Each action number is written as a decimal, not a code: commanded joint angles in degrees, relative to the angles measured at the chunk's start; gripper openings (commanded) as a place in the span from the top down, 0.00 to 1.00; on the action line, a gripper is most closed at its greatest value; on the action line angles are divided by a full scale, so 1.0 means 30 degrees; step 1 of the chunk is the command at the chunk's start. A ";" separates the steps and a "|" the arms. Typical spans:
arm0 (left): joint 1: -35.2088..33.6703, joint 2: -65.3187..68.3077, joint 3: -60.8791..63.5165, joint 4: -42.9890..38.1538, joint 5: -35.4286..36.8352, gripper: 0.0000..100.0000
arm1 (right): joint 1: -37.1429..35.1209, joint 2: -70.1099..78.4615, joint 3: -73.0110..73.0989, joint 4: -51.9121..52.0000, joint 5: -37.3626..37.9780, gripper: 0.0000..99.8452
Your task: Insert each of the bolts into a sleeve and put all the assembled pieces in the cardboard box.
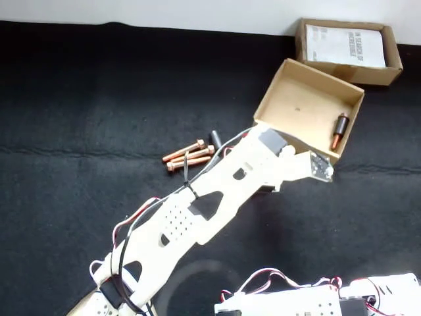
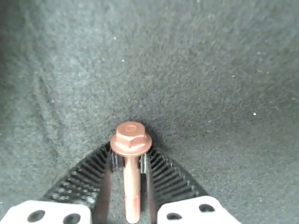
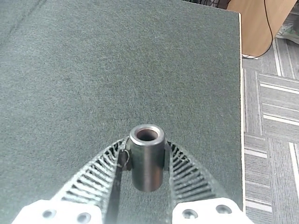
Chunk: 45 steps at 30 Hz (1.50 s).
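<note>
Pinched between the jaws of the left gripper (image 2: 130,156) is a copper bolt (image 2: 131,179). Its hex head stands just past the jaw tips and its shank runs back between them toward the wrist. The right gripper (image 3: 146,147) is likewise clamped, on a dark sleeve (image 3: 147,161), whose open bore faces out beyond the tips with nothing in it. Ahead of the left jaws lies only the black cloth (image 2: 196,70); ahead of the right, the table's edge and the floor show too. The step in hand looks to be the mating of these two parts. To do it well, the bore and shank should be brought onto one line before either advances, because a small tilt would likely jam the bolt on the sleeve's rim. The bolt's free end lies back inside the jaws (an awkward lead), so the sleeve may have to come in from that side. The push should be slow, with both grips kept firm so neither part twists. Farther off on the table, three loose bolts (image 1: 189,156) lie bunched with a spare sleeve (image 1: 215,139) just beside them. Beyond an outstretched arm (image 1: 197,210), the cardboard box (image 1: 293,99) already holds one assembled piece (image 1: 339,130).
</note>
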 commanded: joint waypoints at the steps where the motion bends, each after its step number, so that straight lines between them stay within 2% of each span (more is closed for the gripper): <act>1: -0.0337 -0.0044 -0.0659 0.0088 0.0147 0.99 | -0.0015 -0.0190 0.2447 -0.0249 0.0029 0.96; 5: -0.0396 -0.0249 -0.0777 0.1289 0.0469 0.99 | -0.0220 -0.0308 0.2447 -0.0249 0.0029 0.96; 9: -0.1421 -0.1128 -0.2740 0.2432 0.2813 0.99 | -0.2359 -0.0337 0.2447 -0.0249 0.0000 0.96; 14: -0.3004 -0.2828 -0.4645 0.2784 0.5158 0.99 | -0.6286 -0.0337 0.2418 0.1099 -0.0088 0.98; 20: -0.4469 -0.4879 -0.4703 0.2784 0.6857 0.99 | -1.0857 -0.0337 0.2359 0.4586 -0.0117 0.99; 24: -0.5377 -0.5905 -0.4791 0.2784 0.8908 0.99 | -1.4403 -0.0337 0.1919 0.5817 -0.0117 0.99; 28: -0.6520 -0.7077 -0.4703 0.2813 0.9934 0.99 | -1.8388 -0.0337 0.1773 0.5817 -0.0117 0.99; 36: -0.9040 -1.1004 -0.4674 0.3018 0.9963 0.99 | -2.5275 -0.0337 0.1099 0.5700 -0.0029 0.99; 42: -1.0242 -1.3963 -0.4674 0.2989 1.0139 0.99 | -2.7941 -0.0337 -0.0220 0.4352 0.0000 0.99; 45: -1.0681 -1.5048 -0.4645 0.3048 1.2777 0.99 | -2.8469 -0.0337 -0.0689 0.2125 0.0000 0.99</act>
